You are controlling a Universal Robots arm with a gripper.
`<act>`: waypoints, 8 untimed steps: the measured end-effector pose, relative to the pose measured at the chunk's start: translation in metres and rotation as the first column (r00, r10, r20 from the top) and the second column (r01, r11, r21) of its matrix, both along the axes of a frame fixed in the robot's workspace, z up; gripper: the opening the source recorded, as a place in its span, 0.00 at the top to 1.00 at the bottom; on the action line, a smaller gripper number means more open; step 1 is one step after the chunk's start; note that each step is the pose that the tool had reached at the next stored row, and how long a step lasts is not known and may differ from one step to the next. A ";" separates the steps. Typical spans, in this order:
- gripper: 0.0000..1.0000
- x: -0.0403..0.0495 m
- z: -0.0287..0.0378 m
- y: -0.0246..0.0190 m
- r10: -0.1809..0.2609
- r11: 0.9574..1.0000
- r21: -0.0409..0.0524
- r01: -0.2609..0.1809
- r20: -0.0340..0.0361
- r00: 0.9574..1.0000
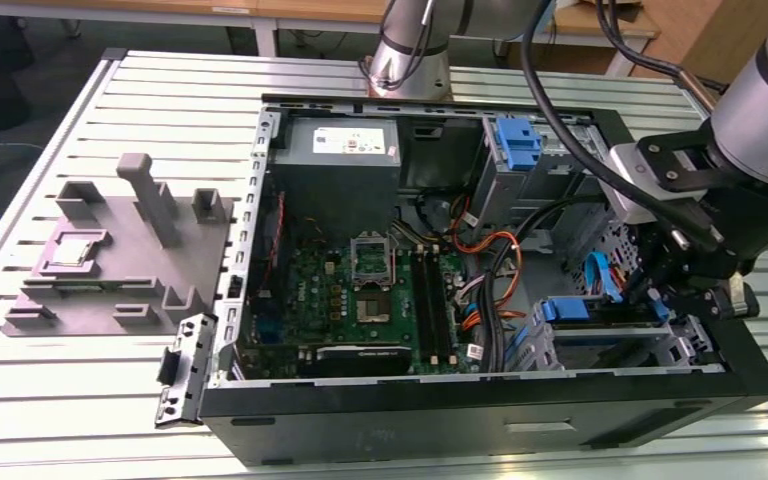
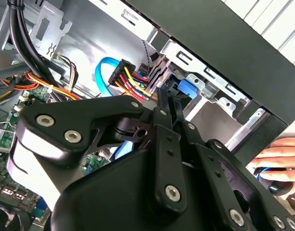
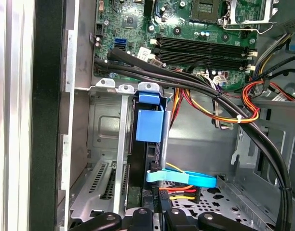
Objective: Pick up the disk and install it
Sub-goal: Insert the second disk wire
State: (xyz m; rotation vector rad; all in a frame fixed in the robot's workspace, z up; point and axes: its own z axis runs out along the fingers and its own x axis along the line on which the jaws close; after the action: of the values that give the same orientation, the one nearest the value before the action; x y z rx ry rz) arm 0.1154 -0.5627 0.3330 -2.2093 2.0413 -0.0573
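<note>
Gripper (image 3: pixel 156 216) is set at the disk (image 3: pixel 149 120), which stands on edge in the drive cage (image 3: pixel 106 139), at 4 o'clock of the case (image 1: pixel 491 420) in the exterior view. Whether the disk is clamped cannot be told. Disk is judged heavy, stiff and shock-sensitive, and is best gripped across its metal faces. Cables (image 3: pixel 205 89) and motherboard (image 3: pixel 205 45) are held farther in.

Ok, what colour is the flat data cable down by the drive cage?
Light blue. The flat data cable shows best in the first wrist view, beside the drive cage.
</note>
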 end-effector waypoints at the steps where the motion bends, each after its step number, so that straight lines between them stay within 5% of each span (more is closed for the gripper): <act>1: 0.84 -0.0001 0.0001 0.0001 -0.001 1.000 -0.001 0.001 0.000 1.000; 8: 0.84 -0.0001 0.0029 0.0001 -0.007 1.000 -0.015 0.007 0.000 1.000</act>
State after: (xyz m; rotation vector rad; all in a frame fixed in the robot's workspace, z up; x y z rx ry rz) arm 0.1153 -0.5626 0.3359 -2.2113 2.0550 -0.0735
